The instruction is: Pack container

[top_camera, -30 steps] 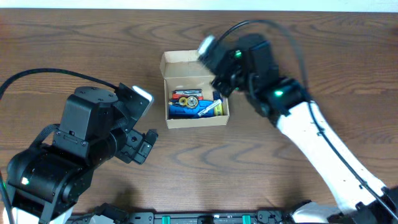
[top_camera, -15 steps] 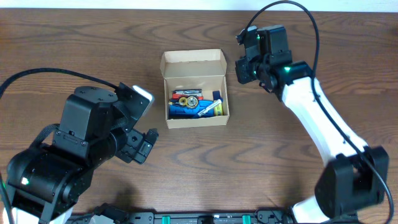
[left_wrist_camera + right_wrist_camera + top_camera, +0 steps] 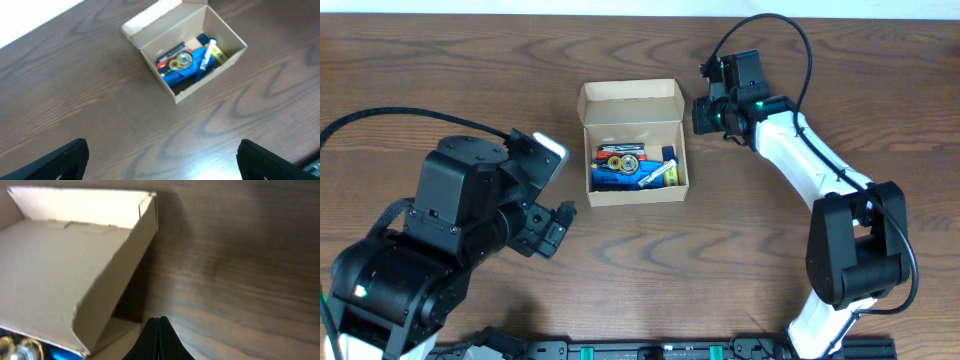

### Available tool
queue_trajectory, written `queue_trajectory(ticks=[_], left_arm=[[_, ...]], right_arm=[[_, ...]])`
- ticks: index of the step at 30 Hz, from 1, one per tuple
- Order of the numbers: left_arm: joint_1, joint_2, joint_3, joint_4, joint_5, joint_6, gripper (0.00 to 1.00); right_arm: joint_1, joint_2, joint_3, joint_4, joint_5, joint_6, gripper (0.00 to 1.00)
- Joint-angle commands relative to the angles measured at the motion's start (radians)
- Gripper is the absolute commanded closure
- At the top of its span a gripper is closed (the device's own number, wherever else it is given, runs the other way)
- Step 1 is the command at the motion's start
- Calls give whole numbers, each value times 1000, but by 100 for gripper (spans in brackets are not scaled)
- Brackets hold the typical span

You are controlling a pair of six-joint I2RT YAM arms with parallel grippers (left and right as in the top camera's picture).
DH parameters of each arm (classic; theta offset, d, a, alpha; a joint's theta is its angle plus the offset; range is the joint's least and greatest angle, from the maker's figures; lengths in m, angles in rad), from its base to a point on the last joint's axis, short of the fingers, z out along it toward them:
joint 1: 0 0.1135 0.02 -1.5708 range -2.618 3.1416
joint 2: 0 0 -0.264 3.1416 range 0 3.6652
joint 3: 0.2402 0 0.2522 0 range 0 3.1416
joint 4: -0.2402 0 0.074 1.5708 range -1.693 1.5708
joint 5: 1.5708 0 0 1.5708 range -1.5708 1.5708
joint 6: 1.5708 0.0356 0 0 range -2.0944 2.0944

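- Cardboard container (image 3: 633,190) sits on the wooden table (image 3: 470,70), flap lid (image 3: 630,97) raised at the back; its blue, red and yellow contents (image 3: 630,168) are too small to identify
- Left gripper (image 3: 161,159) spread wide, empty, fingers cropped by the frame
- Right gripper (image 3: 706,113) pinched together, empty, just beside the lid's right edge

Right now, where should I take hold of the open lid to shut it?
Grip the lid by its free top edge near the right corner, coming from the right, where the shut right hand is. It stands open at the back of the container, leaving that edge exposed.
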Motion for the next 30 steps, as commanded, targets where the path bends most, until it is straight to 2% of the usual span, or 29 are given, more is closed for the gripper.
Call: queue_trajectory(ticks=[1, 12, 22, 26, 27, 28, 30], left_arm=[[11, 20, 0, 14, -100, 10, 5], [86, 165, 0, 182, -92, -41, 5], [288, 392, 0, 324, 232, -80, 5], [344, 501, 0, 346, 265, -117, 4], [355, 530, 0, 356, 264, -131, 0], [364, 554, 0, 366, 264, -144, 10], [383, 604, 0, 387, 264, -184, 16]], right_arm=[[-7, 2, -2, 25, -54, 39, 99], [-7, 2, -2, 21, -211, 24, 99], [-10, 2, -2, -3, -232, -8, 99], [-27, 2, -2, -10, -232, -6, 99], [-35, 2, -2, -10, -232, -4, 99], [-43, 2, -2, -11, -231, -2, 99], [-56, 2, -2, -11, -225, 3, 99]])
